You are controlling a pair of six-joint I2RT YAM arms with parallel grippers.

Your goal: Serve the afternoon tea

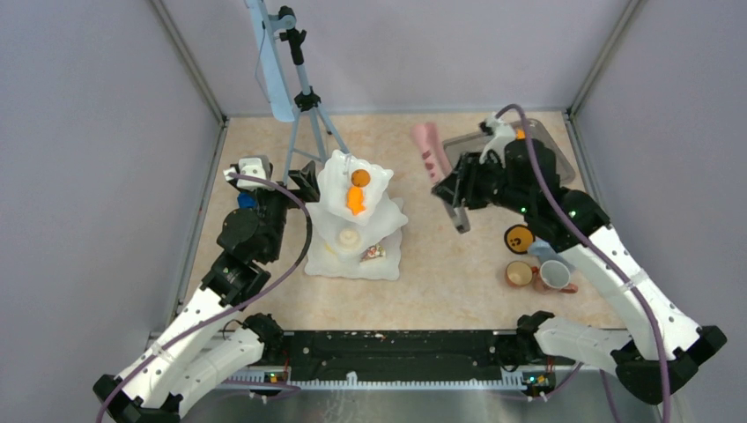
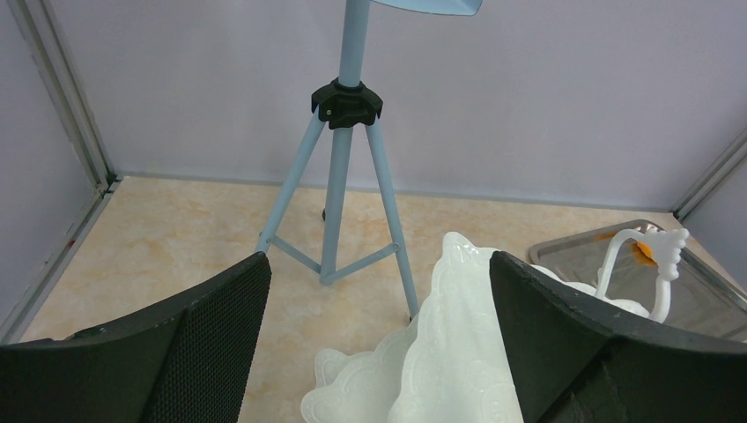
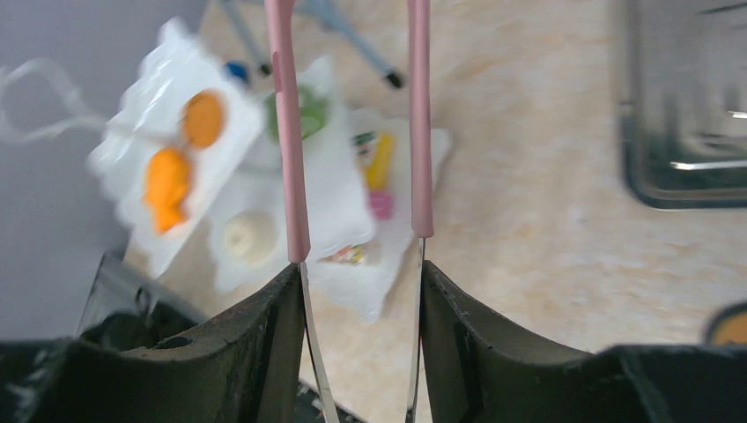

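Note:
A white tiered stand [image 1: 388, 220] carries the afternoon tea: two orange pastries [image 1: 357, 188] on top, a cream one [image 1: 350, 237] and a cake slice [image 1: 373, 253] lower down. The right wrist view also shows yellow [image 3: 380, 161] and pink [image 3: 380, 204] pastries on the stand [image 3: 335, 194]. Two small mugs [image 1: 536, 275] stand at the right. My right gripper [image 1: 458, 189] [image 3: 359, 282] is shut on pink tongs [image 1: 430, 148] [image 3: 289, 132], whose arms point toward the back wall. My left gripper [image 1: 299, 181] [image 2: 379, 258] is open over the stand's left edge [image 2: 458, 352], holding nothing.
A blue tripod [image 1: 304, 106] [image 2: 339, 176] stands behind the stand. A metal tray [image 1: 551, 141] [image 3: 678, 176] lies at the back right. An orange, black-rimmed round thing [image 1: 520, 239] sits just beyond the mugs. Grey walls close in the table.

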